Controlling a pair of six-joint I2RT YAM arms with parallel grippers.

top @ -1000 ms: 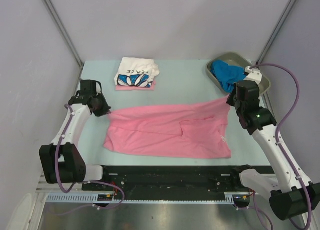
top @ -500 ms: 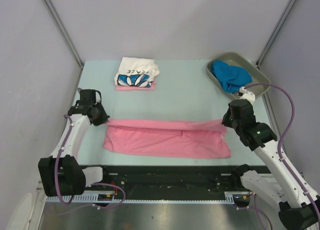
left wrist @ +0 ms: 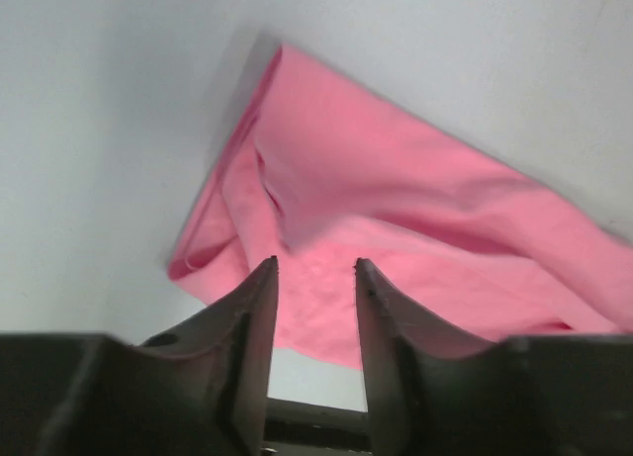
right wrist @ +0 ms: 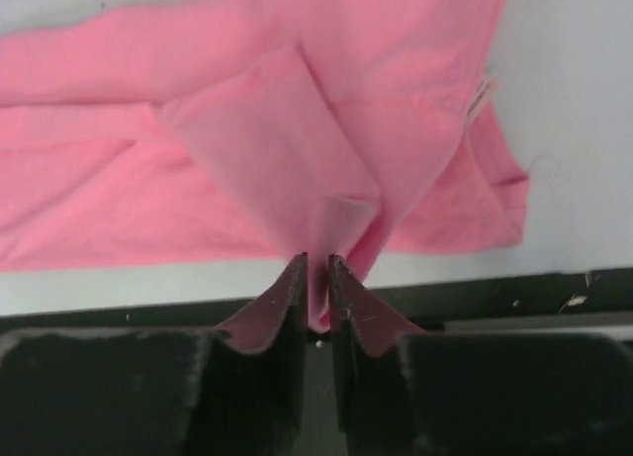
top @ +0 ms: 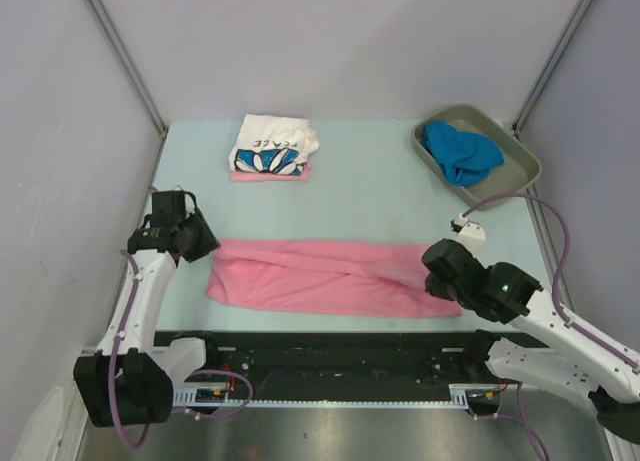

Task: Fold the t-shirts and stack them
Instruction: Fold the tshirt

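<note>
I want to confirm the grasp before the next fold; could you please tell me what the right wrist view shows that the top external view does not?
Only the right wrist view: the right gripper pinched shut on a raised fold of the pink t-shirt. Only the top external view: the left gripper, the folded white printed t-shirt, and the blue t-shirt in the tray. Both: the pink t-shirt lying as a long band along the near edge of the table.

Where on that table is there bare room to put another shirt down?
Bare tabletop lies between the white printed shirt and the tray holding the blue shirt, down to the pink shirt. The near edge is crowded: that shirt spans it.
</note>
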